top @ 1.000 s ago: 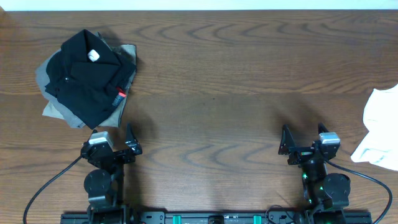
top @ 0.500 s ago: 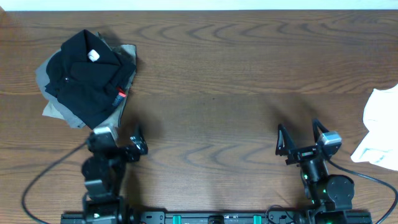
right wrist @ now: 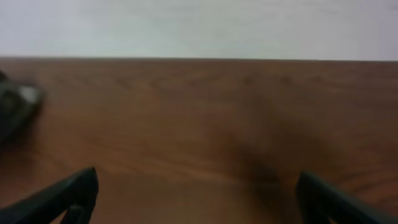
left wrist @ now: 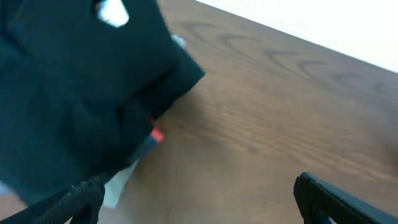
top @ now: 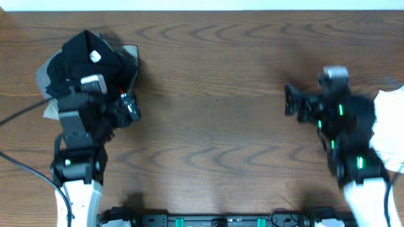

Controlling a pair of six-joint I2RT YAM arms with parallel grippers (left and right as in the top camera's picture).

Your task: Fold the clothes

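**Shirt waits at desk's edge, both arms empty**

The white T-shirt (top: pixel 390 113) lies bunched along the right edge of the desk (top: pixel 214 63), partly hidden by the right arm, which is far the nearer. The right fingers (top: pixel 290 101), spread wide and empty, point away from it. The left fingers (top: pixel 128 107), equally wide, hover beside the black garment (top: pixel 82 63) lying on a grey garment (top: pixel 47 79), well apart from the shirt.
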